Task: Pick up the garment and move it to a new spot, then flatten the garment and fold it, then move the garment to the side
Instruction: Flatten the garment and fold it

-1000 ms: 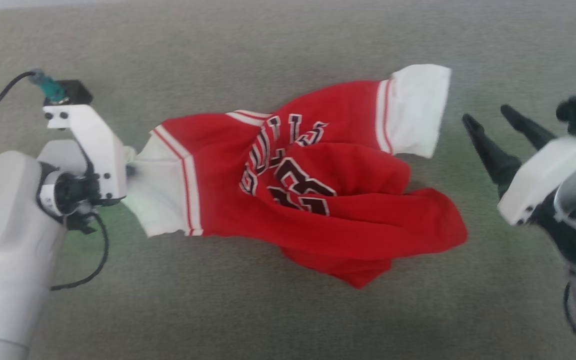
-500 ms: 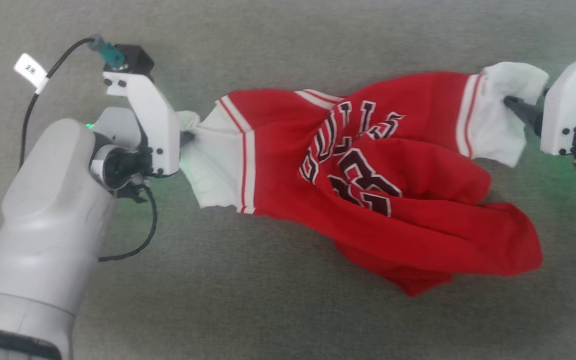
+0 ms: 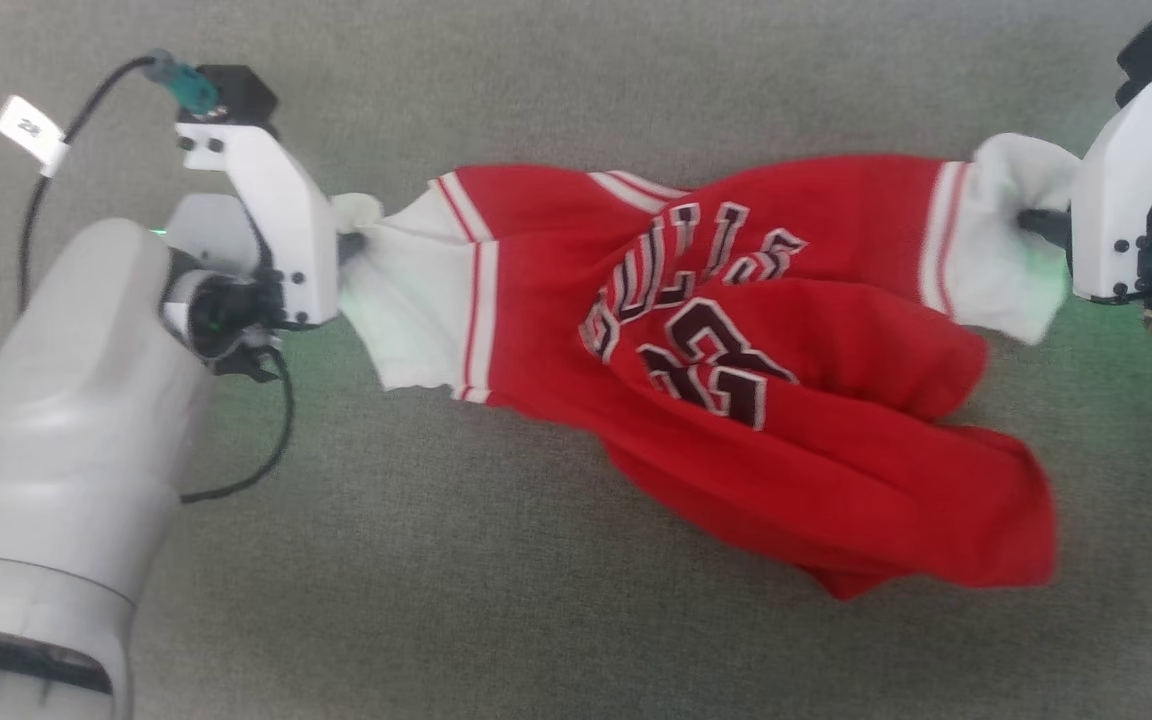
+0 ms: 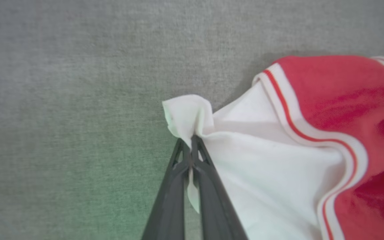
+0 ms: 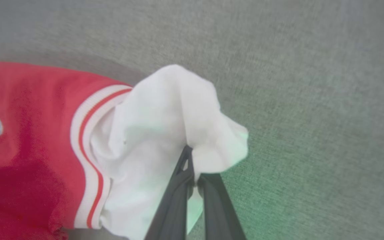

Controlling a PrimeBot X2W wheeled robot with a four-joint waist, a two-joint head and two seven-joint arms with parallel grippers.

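Nearest the camera, the pale left forearm (image 3: 66, 450) is seen at the lower left of the head view, with a black cable (image 3: 271, 440) looped beside it. Just beyond, the garment (image 3: 836, 470) is spread across the grey woven surface (image 3: 436, 600), its red body bunched in loose folds and sagging toward the lower right, where the hem is blurred. Further up, the dark white-outlined number (image 3: 706, 365) and the letters (image 3: 681, 280) are shown facing up, creased and tilted. At the far edge the shirt is drawn out sideways between its two white sleeves. The left sleeve (image 4: 278, 160) is pinched at its tip by the left hand (image 4: 190, 141), whose two dark fingers are pressed together on a tuft of white cloth. The right sleeve (image 5: 165, 120) is clamped in the same way by the right hand (image 5: 191, 151), with the fabric puffed above the closed fingertips. A second ago the right hand (image 3: 1034, 218) was spread open and stood clear of that sleeve; half a second ago it was at the sleeve but still open, and it is now closed. The grip of the left hand (image 3: 348, 240) is unchanged across all three moments. The upper edge of the shirt is now pulled straighter between the sleeves. A green glow is cast on the surface beside each hand.
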